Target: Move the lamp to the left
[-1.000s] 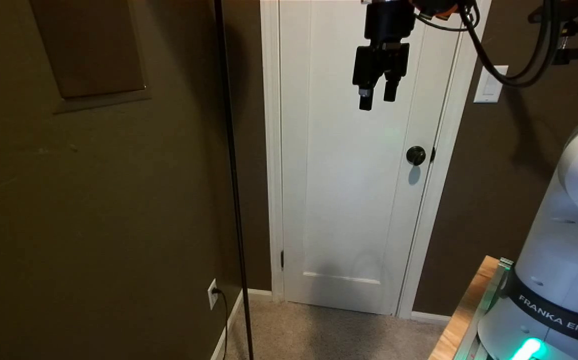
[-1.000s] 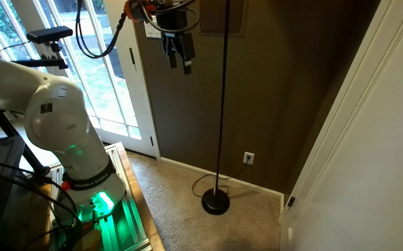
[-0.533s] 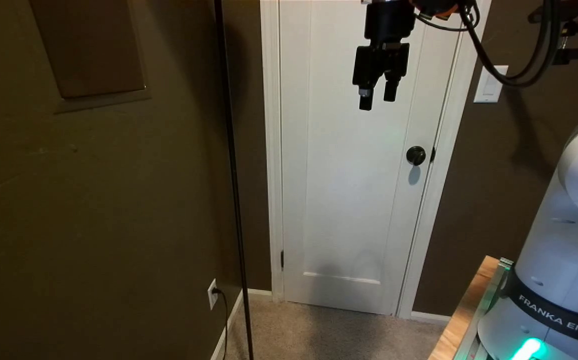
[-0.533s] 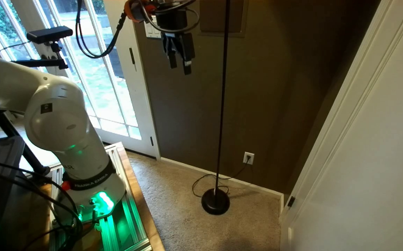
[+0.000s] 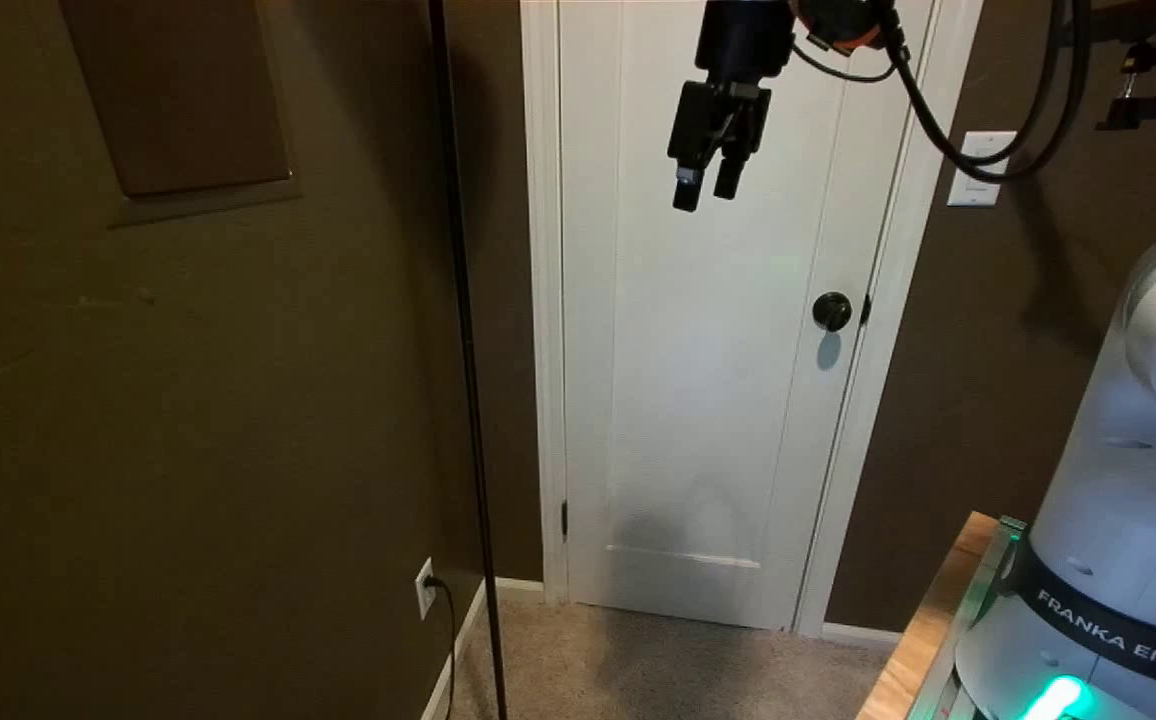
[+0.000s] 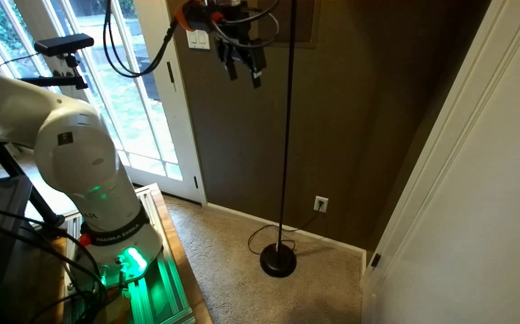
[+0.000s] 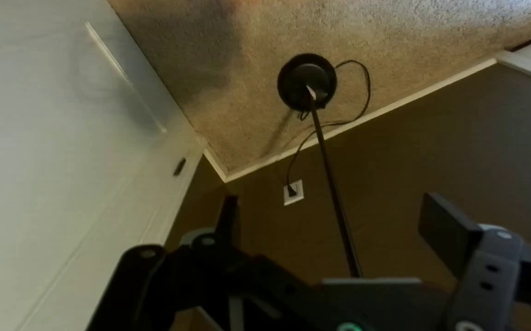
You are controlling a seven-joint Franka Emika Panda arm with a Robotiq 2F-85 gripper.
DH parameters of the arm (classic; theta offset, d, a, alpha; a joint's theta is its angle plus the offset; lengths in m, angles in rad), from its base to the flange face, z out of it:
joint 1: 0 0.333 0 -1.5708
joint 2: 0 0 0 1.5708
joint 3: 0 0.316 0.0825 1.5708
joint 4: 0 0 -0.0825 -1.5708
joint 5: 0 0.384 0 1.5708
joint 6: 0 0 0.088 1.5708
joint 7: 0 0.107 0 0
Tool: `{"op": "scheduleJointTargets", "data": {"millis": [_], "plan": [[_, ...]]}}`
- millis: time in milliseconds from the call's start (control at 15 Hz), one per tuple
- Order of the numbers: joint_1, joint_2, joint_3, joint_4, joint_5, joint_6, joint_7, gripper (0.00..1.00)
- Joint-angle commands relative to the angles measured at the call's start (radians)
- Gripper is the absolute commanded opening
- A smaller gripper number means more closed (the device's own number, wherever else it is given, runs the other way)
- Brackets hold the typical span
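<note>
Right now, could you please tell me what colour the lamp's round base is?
Black; the lamp's round base shows best in an exterior view.

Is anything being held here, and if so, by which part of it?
Nothing is held: the gripper is open, and the lamp pole stands apart from it in both exterior views.

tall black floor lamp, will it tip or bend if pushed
Pushed high, the tall, slender black metal-looking lamp would probably tip, since its round black base looks small for that height. Being so thin, it might flex slightly. The thin black cord, plugged into a white rectangular outlet, could tug if the lamp slides far.
</note>
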Motion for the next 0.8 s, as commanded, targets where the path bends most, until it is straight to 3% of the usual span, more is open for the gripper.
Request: {"op": "scheduleJointTargets", "data": {"millis": [0,400,733], "plan": [[0.074,0.097,-0.067,0.039,0.047,0.123,-0.166,1.0],[0.184,0.24,-0.152,0.122,0.092,0.303,-0.476,1.0],[0.294,0.346,-0.236,0.238,0.289,0.35,-0.782,1.0]]}}
